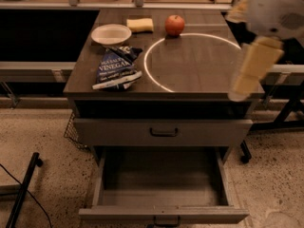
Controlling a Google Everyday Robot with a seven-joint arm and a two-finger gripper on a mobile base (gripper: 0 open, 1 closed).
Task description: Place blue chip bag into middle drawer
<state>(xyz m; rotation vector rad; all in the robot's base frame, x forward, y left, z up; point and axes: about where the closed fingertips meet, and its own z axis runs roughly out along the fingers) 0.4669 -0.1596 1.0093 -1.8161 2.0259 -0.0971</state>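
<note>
Blue chip bag (116, 69) was the thing to be moved, and its goal, the middle drawer (161, 194), was nearest to the camera. It was pulled far out below the front edge of the bench, with its grey floor bare. I judged it was open like this so that the bag could be dropped in from above. Directly over it, the upper drawer (164, 132) was closed and showed only its flat front, so it did not block the way down.

On the bench top (199, 65) the bag lay flat near the front left corner, lettering up, just left of a white ring (146, 61) marked on the surface. Nothing held it. Lying free and close to the front edge, it seemed easy to take from above.

The gripper (247, 75) hung at the right edge of the bench, well apart from the bag and above the surface. It was spread open, and it carried nothing that I could see.

Farther back, a white plate (111, 33) sat just behind the bag. At the back edge a yellow sponge (140, 24) and a red apple (175, 25) rested, clear of the likely reach.
</note>
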